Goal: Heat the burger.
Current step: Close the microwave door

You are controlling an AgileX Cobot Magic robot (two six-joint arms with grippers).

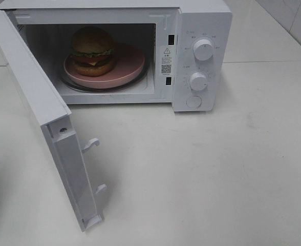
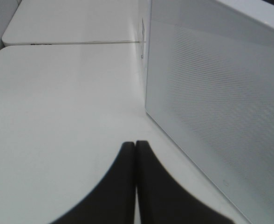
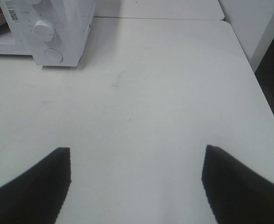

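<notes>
Burger (image 1: pixel 92 51): tan-brown bun, green lettuce, red and yellow layers, and the plate (image 1: pixel 129 67) is pink. White microwave (image 1: pixel 204 28), white bench (image 1: pixel 217 169), finely dotted door (image 2: pixel 211 116).

Left tool (image 2: pixel 136 142): two matte black fingers (image 2: pixel 113 191), plain surface, dull sheen.
Left finger shape: slim at the tips, outer edges sweeping out in a smooth curve toward the wrist camera.
Right tool (image 3: pixel 136 148): two matte black fingers (image 3: pixel 32 191), same flat finish.
Right finger shape: blunt wedge tips with squared corners; inner edges nearly straight and faintly toothed; outer edges slope away.
</notes>
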